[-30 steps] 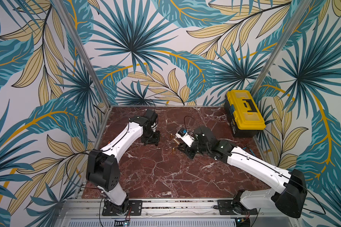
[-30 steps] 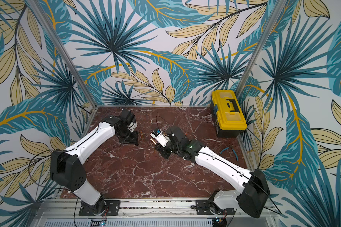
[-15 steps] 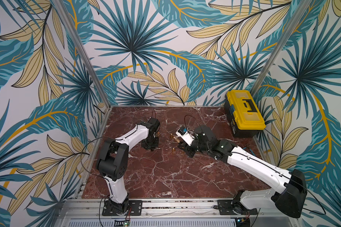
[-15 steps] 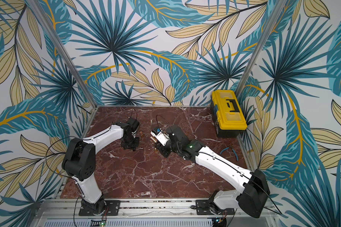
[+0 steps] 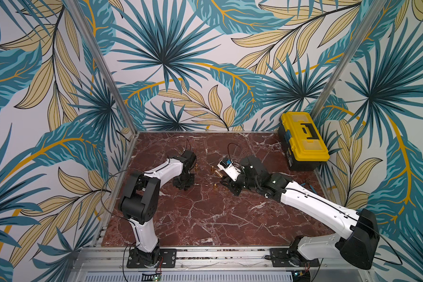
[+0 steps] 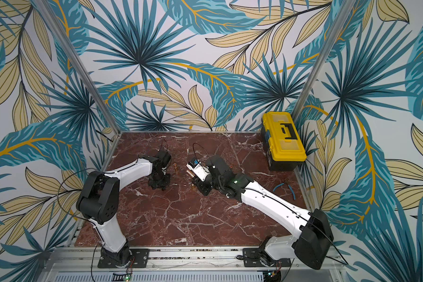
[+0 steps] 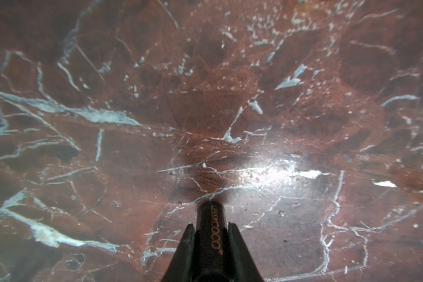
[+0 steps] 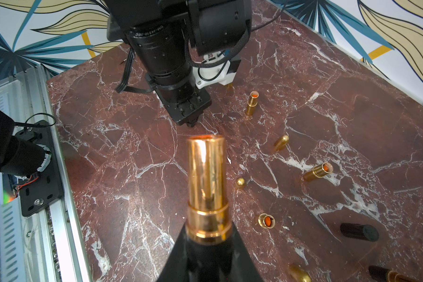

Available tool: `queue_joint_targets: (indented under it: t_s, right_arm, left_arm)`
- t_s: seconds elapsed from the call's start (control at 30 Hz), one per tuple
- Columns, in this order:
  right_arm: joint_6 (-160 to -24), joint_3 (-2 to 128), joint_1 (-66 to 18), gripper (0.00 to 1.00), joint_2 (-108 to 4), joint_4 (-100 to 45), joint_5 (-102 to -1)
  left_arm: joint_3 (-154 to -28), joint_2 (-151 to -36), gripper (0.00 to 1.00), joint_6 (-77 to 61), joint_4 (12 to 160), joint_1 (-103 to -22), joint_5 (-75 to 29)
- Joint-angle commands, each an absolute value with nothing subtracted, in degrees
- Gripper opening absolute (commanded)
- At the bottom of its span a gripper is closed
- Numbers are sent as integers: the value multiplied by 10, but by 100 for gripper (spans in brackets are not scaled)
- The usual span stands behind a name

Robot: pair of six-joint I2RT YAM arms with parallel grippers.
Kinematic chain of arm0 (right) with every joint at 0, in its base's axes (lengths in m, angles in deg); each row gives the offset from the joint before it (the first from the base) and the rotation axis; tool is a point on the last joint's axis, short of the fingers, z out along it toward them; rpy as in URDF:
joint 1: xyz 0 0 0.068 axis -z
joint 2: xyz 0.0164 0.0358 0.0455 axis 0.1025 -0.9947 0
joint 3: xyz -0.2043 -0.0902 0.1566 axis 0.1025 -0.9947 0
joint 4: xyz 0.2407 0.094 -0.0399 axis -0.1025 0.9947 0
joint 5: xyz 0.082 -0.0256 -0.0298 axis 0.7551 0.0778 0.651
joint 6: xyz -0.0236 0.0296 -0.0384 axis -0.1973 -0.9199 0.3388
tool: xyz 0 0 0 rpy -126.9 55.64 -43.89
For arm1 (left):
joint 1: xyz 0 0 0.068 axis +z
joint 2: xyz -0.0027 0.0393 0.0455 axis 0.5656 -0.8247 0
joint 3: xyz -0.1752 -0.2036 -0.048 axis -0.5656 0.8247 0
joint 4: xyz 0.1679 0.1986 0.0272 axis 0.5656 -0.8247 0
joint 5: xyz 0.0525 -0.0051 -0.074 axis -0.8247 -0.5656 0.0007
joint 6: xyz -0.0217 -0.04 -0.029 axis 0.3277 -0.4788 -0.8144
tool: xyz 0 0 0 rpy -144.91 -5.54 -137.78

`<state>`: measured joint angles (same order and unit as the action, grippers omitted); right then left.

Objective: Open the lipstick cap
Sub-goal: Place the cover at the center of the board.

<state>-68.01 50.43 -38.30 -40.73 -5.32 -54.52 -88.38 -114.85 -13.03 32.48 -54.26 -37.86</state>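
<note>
Left gripper [image 7: 210, 225] clamps the black cap [image 7: 210, 212], end down at the table [image 7: 108, 146], probably to park it; contact unclear. Right gripper [image 8: 208, 230] pinches the gold tube [image 8: 206, 171] by its base, so it's uncapped.

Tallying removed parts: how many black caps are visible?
2. One black cap is clamped in the left gripper; another cap lies on the table. A cut-off dark piece in the right wrist view may be a third.
</note>
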Motion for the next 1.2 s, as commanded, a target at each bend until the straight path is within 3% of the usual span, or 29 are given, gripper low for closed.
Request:
queue_joint_targets:
  t_s: [0.0,0.1,0.43,0.67,1.0,1.17]
  right_arm:
    - [-681,505,-383,8,-412,-61,-553]
    - [-681,506,-383,9,-412,-60,-555]
    - [-685,506,-383,13,-413,-63,-559]
    - [-700,474,-383,15,-415,-103,-560]
    - [-715,477,-383,14,-455,-135,-528]
    - [-724,481,-383,14,-467,-164,-516]
  left_arm:
    - [-873,-1150,7,-133,340,-541,-383]
    - [-868,-1146,19,-135,341,-541,-380]
    - [-864,-1122,42,-140,342,-543,-382]
    - [-875,-1019,46,-155,335,-541,-313]
    - [-930,-899,54,-190,333,-519,-54]
    - [-953,-887,54,-215,334,-517,13]
